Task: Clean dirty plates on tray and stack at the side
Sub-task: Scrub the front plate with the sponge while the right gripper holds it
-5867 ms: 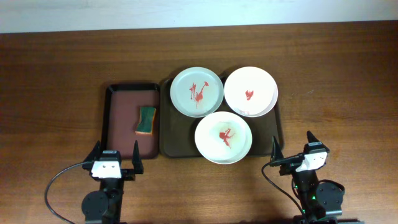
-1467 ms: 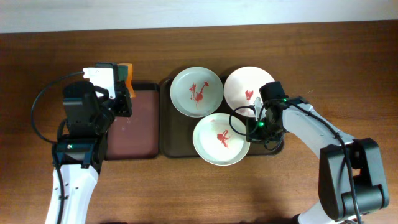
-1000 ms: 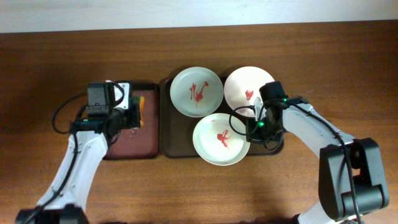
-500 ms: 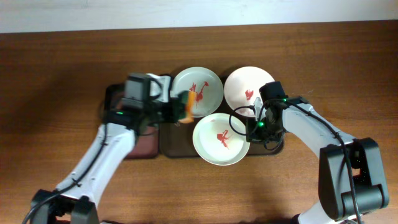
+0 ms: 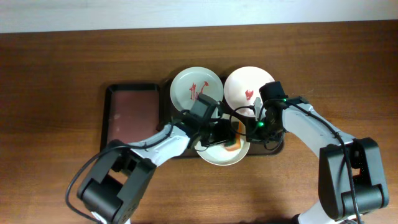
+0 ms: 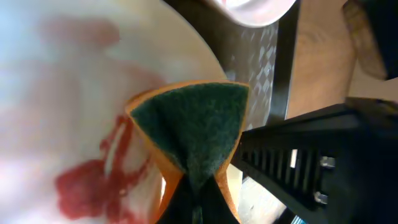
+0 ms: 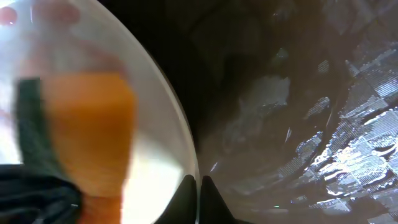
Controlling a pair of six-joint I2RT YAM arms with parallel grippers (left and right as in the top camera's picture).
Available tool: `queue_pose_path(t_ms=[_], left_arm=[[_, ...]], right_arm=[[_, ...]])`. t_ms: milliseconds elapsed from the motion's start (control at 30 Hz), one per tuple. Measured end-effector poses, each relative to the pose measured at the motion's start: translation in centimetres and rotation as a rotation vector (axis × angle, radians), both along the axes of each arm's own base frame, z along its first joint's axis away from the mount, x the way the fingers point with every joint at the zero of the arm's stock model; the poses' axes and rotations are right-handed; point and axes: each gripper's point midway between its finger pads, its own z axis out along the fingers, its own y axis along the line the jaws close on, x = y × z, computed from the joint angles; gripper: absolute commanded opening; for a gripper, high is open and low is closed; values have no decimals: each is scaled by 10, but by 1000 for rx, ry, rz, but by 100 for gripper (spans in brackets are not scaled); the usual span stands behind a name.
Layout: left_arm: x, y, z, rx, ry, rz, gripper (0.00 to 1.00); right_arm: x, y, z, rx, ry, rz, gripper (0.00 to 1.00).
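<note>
I count three round plates, each smeared red: a back-left plate [image 5: 186, 87], a back-right plate [image 5: 242, 83] and a front plate [image 5: 214, 156]. There are two trays, one large dark brown tray [image 5: 165, 102] and one smaller reddish-brown tray [image 5: 130, 118]. One orange-and-green sponge [image 5: 234, 145]. Two robot arms, a left arm [image 5: 155, 143] and a right arm [image 5: 311, 124], over one bench [image 5: 62, 62].

three red-smeared plates [image 5: 195, 89] lie flat on the dark tray [image 5: 165, 93].

Overhead looks straight down — both wrist cameras crowd one plate [image 5: 216, 157].
</note>
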Motion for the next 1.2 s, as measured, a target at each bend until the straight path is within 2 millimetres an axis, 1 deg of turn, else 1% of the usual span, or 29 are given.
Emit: queue_pose_path(t_ms=[67, 133, 200, 267, 367, 467, 500, 567, 633, 667, 700, 733, 767, 800, 833, 867, 900, 933, 967, 1033, 1067, 1100, 1133, 1167, 1200], left_arm=[[-2, -2, -3, 0, 21, 10, 0], [-1, 6, -8, 39, 38, 39, 0], [6, 25, -17, 96, 67, 95, 0], [19, 48, -22, 121, 90, 155, 0], [36, 69, -23, 135, 63, 187, 0], [37, 81, -21, 143, 58, 172, 0], [30, 85, -18, 163, 66, 150, 0], [15, 102, -6, 246, 66, 135, 0], [21, 110, 14, 276, -34, 120, 0], [25, 111, 31, 273, -108, 103, 0], [27, 113, 41, 273, -150, 98, 0], [31, 117, 62, 282, -235, 97, 0], [34, 128, 79, 310, -303, 113, 0], [37, 142, 85, 362, -336, 134, 0], [46, 180, 82, 488, -358, 189, 0], [50, 198, 79, 549, -359, 212, 0], [51, 221, 75, 620, -349, 229, 0], [58, 251, 74, 695, -356, 258, 0], [60, 265, 74, 730, -362, 260, 0], [62, 285, 70, 788, -362, 233, 0], [62, 293, 59, 814, -337, 213, 0], [61, 296, 47, 831, -306, 192, 0], [60, 298, 29, 846, -262, 164, 0], [57, 298, 15, 857, -230, 140, 0], [56, 298, 5, 863, -207, 124, 15]], right_arm=[[0, 0, 0, 0, -1, 1, 4], [0, 0, 0, 0, 0, 0, 4], [0, 1, 0, 8, 0, 0, 4], [0, 2, 1, 15, 0, 1, 4], [0, 3, 1, 16, -1, 2, 4], [0, 3, 1, 19, -1, 2, 4], [0, 3, 1, 19, 0, 2, 4], [0, 3, 1, 18, 2, 2, 4], [-1, 3, 1, 18, 3, 2, 4], [-1, 3, 1, 17, 4, 2, 4], [-1, 3, 1, 17, 6, 2, 4], [-2, 3, 1, 16, 7, 1, 4], [-1, 2, 1, 14, 7, 1, 4], [-1, 2, 1, 13, 7, 1, 5], [-1, 2, 1, 13, 6, 2, 5], [-2, 2, 1, 13, 7, 1, 5], [-1, 2, 1, 12, 6, 2, 5], [-1, 2, 1, 12, 6, 2, 5], [-1, 2, 1, 10, 6, 2, 5], [-1, 1, 1, 9, 6, 1, 5], [-1, 1, 1, 9, 6, 1, 5], [-1, 1, 0, 9, 6, 2, 5], [-1, 1, 0, 8, 7, 1, 5], [-2, 1, 0, 6, 7, 1, 5], [-2, 1, 0, 5, 8, 1, 5]])
